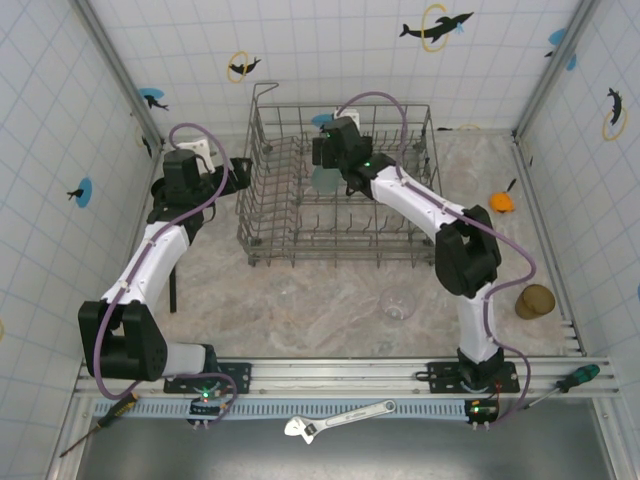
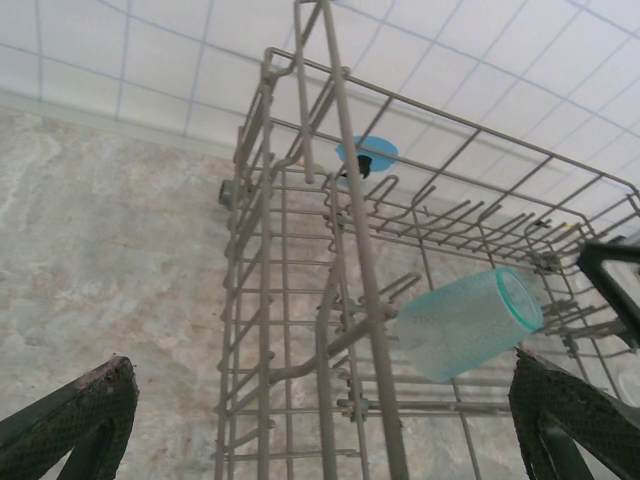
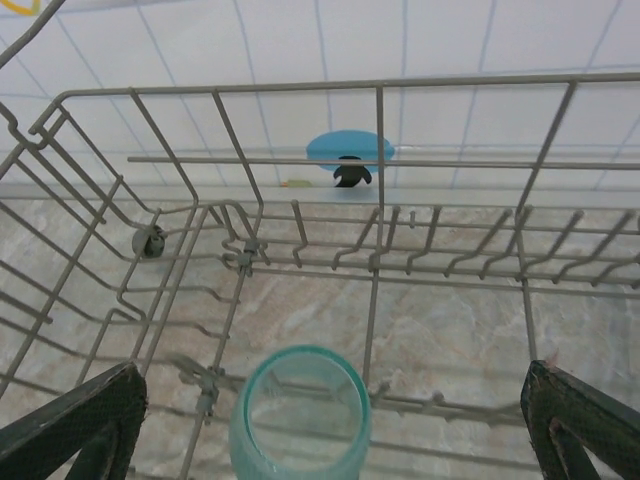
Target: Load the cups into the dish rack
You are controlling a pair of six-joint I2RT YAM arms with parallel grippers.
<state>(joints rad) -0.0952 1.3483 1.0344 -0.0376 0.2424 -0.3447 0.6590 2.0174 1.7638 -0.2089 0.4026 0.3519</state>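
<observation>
The right jaws stand wide apart. Their dark pads (image 3: 85, 425) sit at either side of the right wrist view and touch nothing. Between them and just below lies a teal cup (image 3: 300, 415) with its closed base turned up toward the jaws, and neither pad meets it. The cup rests inside the dish rack (image 3: 380, 130), in front of a row of upright tines (image 3: 298, 232).

In the left wrist view the cup lies tilted on the rack's wires, base raised. From above, the right arm (image 1: 420, 200) reaches over the rack from its near right corner, and the cup sits about the middle of the rack.

The left jaws are also wide apart, pads (image 2: 85, 420) at the lower corners of the left wrist view, and they hold nothing. They hang outside the rack's left wall, close to the far left corner where a tall wire loop (image 2: 343, 120) rises.

The rack stands on the tabletop (image 1: 300, 310) toward the far edge, roughly midway between the left and right edges. A clear cup (image 1: 397, 304) sits on the bare tabletop just in front of the rack's near wall, toward the right. An amber-brown cup (image 1: 535, 301) lies near the right edge, well apart from the rack. A small orange object (image 1: 503, 202) lies farther back, between the rack and the right edge.
</observation>
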